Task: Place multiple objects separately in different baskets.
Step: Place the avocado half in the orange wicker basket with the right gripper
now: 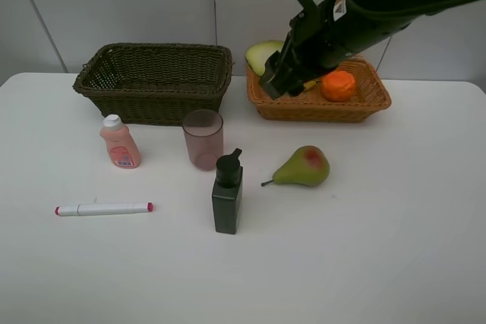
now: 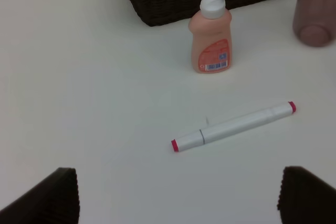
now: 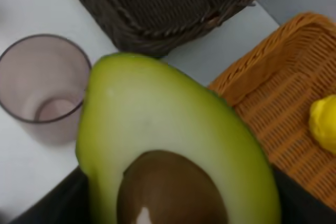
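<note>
My right gripper [image 1: 275, 80] is shut on the avocado half [image 3: 168, 129], cut face to the wrist camera, above the left end of the orange-tan basket [image 1: 319, 109]. That basket holds the orange [image 1: 339, 85] and the lemon [image 3: 324, 124]. The dark basket [image 1: 152, 100] at the back left looks empty. On the table stand the peach bottle [image 1: 119, 143], the pinkish cup [image 1: 203, 139] and the dark pump bottle [image 1: 228, 193]; the pear [image 1: 304, 166] and the marker [image 1: 104, 209] lie there. My left gripper [image 2: 181, 203] is open above the table, short of the marker [image 2: 233, 126].
The table is white with a pale wall behind it. The right arm hangs over the back right, across the tan basket. The cup and pump bottle stand close together in the middle, with the pear just to their right.
</note>
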Controlling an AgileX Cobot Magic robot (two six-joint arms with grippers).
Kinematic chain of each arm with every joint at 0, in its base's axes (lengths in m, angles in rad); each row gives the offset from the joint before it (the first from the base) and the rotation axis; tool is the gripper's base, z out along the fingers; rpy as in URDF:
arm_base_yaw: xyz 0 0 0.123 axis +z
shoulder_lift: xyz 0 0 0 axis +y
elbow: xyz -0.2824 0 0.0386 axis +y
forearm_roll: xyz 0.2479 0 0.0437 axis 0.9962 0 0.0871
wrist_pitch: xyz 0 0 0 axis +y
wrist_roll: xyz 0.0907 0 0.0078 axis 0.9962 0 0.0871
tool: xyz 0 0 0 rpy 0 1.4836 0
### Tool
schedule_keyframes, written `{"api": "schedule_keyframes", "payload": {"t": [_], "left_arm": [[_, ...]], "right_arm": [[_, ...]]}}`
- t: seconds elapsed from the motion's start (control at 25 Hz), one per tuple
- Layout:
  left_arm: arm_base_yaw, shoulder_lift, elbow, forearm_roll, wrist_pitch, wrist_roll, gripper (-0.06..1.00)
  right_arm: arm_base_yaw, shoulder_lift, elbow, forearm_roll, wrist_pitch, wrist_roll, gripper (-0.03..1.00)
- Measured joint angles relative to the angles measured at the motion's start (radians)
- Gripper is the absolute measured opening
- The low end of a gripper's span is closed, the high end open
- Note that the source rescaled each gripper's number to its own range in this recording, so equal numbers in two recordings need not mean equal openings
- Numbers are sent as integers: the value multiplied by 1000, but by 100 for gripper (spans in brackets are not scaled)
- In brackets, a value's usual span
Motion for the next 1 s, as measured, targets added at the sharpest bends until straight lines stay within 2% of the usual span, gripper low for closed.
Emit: {"api": "schedule_keyframes", "payload": {"t": [0.36, 0.6, 0.76, 1.0], "left_arm": [[0, 0, 0, 0, 0, 0, 100], [0, 0, 0, 0, 0, 0, 100], [0, 0, 0, 0, 0, 0, 100], [0, 0, 0, 0, 0, 0, 100]], "right_arm": [[-173, 159, -124, 4, -65, 82, 3], [-265, 297, -203, 64, -110, 87, 3], [-301, 376, -261, 107, -126, 87, 3], [-307, 452, -310, 128, -156, 88, 3]]}}
